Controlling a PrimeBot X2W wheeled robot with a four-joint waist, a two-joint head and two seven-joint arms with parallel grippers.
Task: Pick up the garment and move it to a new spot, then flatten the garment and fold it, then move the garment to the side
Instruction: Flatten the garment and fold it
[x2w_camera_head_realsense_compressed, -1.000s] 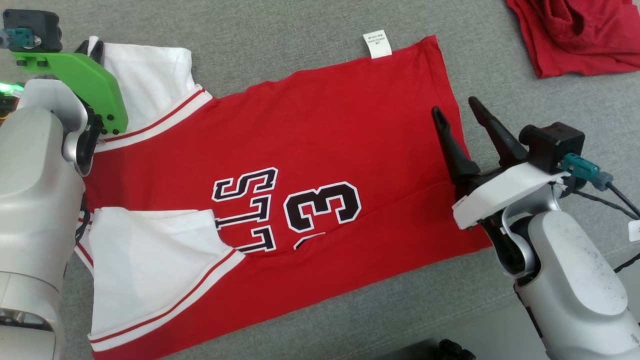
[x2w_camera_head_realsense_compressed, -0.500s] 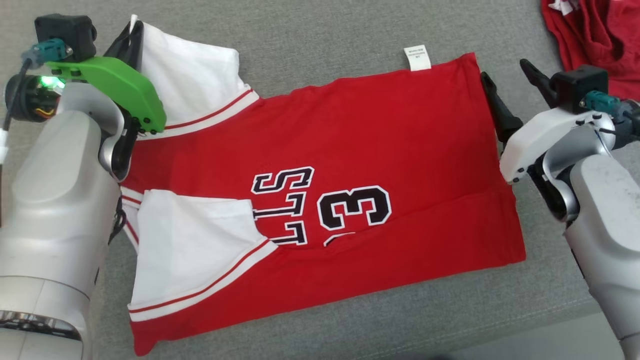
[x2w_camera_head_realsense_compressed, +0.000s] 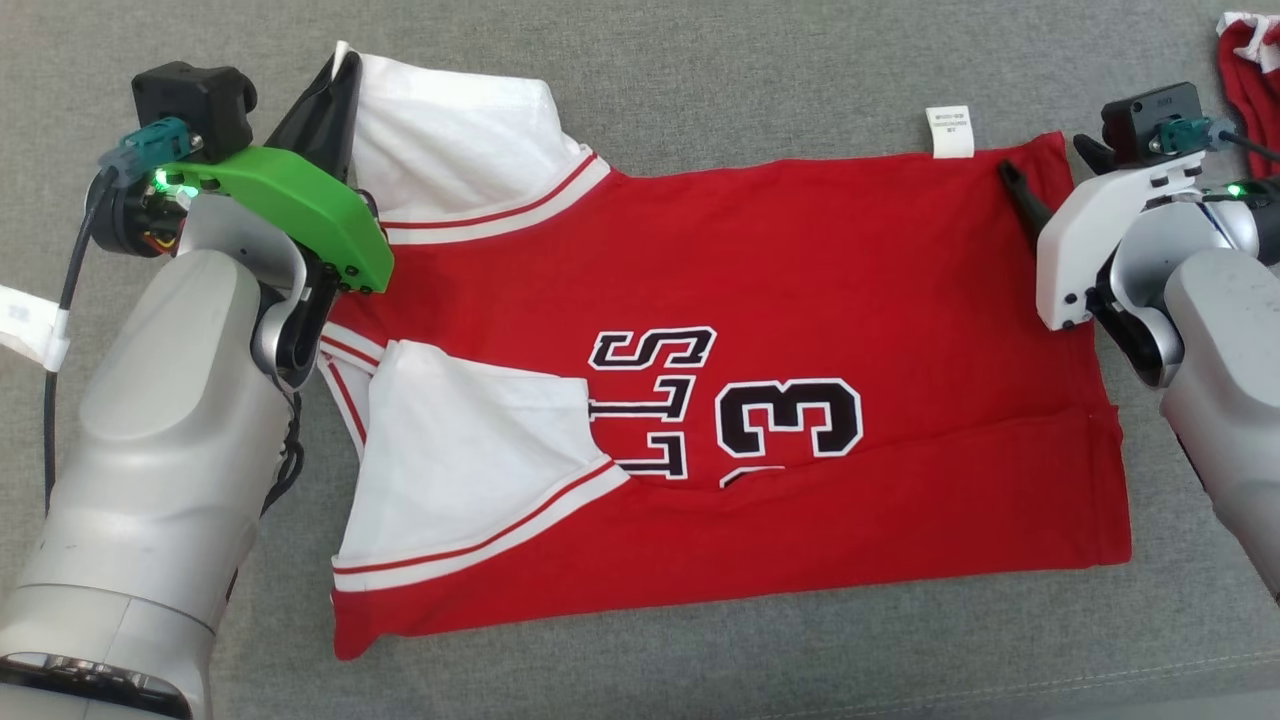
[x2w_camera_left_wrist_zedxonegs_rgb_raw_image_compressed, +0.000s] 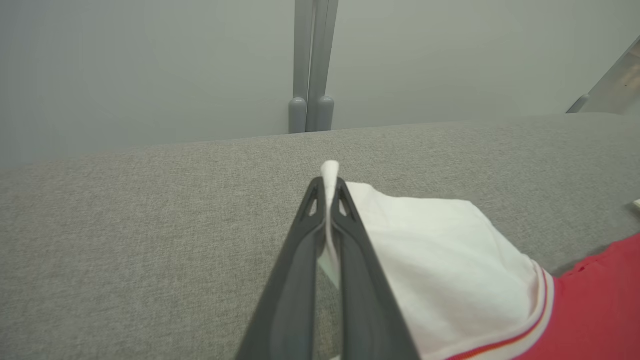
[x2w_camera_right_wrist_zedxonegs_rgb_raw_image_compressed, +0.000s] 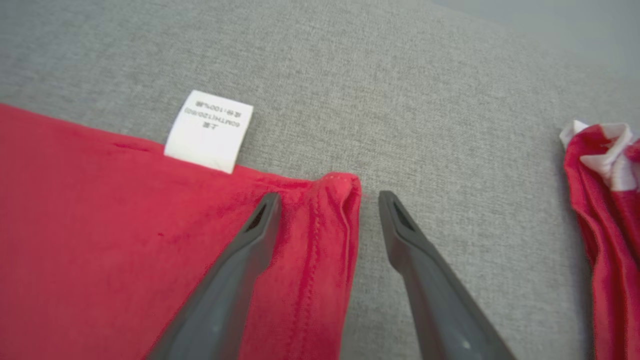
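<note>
Our left gripper (x2w_camera_left_wrist_zedxonegs_rgb_raw_image_compressed: 327, 192) pinches the white sleeve of the red basketball jersey (x2w_camera_head_realsense_compressed: 800, 300) lying flat on grey fabric (x2w_camera_head_realsense_compressed: 700, 80); our right gripper (x2w_camera_right_wrist_zedxonegs_rgb_raw_image_compressed: 327, 210) straddles its hem corner, jaws spread.

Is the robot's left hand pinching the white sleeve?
Touching. In the left wrist view, the left gripper has its fingers shut on the red jersey's white fabric sleeve.
</note>
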